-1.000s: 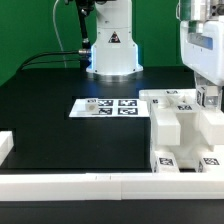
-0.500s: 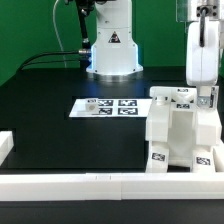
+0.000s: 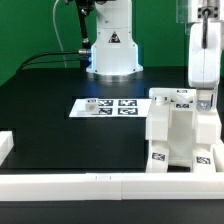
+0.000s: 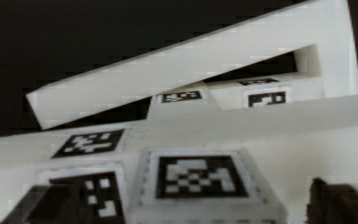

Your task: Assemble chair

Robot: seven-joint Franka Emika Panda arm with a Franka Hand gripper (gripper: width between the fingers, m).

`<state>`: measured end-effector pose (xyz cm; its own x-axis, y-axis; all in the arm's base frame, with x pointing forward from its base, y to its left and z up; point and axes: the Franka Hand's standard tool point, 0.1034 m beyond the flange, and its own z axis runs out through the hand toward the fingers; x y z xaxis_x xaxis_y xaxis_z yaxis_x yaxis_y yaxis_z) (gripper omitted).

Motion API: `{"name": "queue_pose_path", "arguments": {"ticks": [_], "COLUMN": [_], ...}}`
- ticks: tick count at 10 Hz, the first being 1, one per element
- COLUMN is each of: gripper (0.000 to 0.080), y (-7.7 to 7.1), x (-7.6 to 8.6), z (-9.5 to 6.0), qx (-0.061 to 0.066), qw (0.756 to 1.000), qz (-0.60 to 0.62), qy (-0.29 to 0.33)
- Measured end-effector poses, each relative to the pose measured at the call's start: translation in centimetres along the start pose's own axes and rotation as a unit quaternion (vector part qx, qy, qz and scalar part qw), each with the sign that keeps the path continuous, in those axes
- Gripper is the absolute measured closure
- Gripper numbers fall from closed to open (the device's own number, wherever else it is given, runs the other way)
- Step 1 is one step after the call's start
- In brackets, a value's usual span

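Observation:
The chair (image 3: 178,132) is a white blocky structure bearing black-and-white tags. It stands upright at the exterior view's right, close to the front rail. My gripper (image 3: 205,100) comes down from above onto its top right part. In the wrist view the gripper (image 4: 197,205) has a dark finger on each side of a tagged white block of the chair (image 4: 194,175), and it is open around that block. The white rail of the table (image 4: 176,70) slants away beyond the block.
The marker board (image 3: 105,105) lies flat on the black table to the left of the chair. A long white rail (image 3: 80,186) edges the table's front. The robot base (image 3: 112,50) stands at the back.
One second ago the chair stood turned at an angle and the gripper hand looked wider. It has since been turned straight, and the gripper is now opening.

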<state>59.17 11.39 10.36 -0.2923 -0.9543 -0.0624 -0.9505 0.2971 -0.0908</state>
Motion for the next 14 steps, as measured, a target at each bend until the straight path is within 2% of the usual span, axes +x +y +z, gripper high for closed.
{"name": "queue_pose_path", "arguments": {"ticks": [1,3,5,8,9,10,11,12,13,14], "gripper": [0.0157,0.0152,0.0151,0.0151,0.0151,0.0151,0.0151,0.0151,0.0151,0.0151], "y": [0.0,-0.9,-0.6,-0.6,0.0,0.4,1.2,2.0,1.3,1.1], "x": [0.2,1.5,1.4,1.6,2.5,4.1,5.9,7.1,6.7,6.6], "z": [-0.7,-3.8,-3.2,-3.1,-2.7,-2.9,-3.2,-3.2,-3.5,-3.5], "qx": [0.003,0.018,0.017,0.018,0.015,0.017,0.014,0.010,0.014,0.017], "qw": [1.000,0.999,0.999,0.998,0.996,0.987,0.976,0.961,0.957,0.941], "qz": [-0.015,-0.032,-0.036,-0.058,-0.080,-0.156,-0.216,-0.275,-0.289,-0.337], "qy": [-0.008,-0.033,-0.029,-0.028,-0.025,-0.025,-0.030,-0.031,-0.030,-0.029]}}
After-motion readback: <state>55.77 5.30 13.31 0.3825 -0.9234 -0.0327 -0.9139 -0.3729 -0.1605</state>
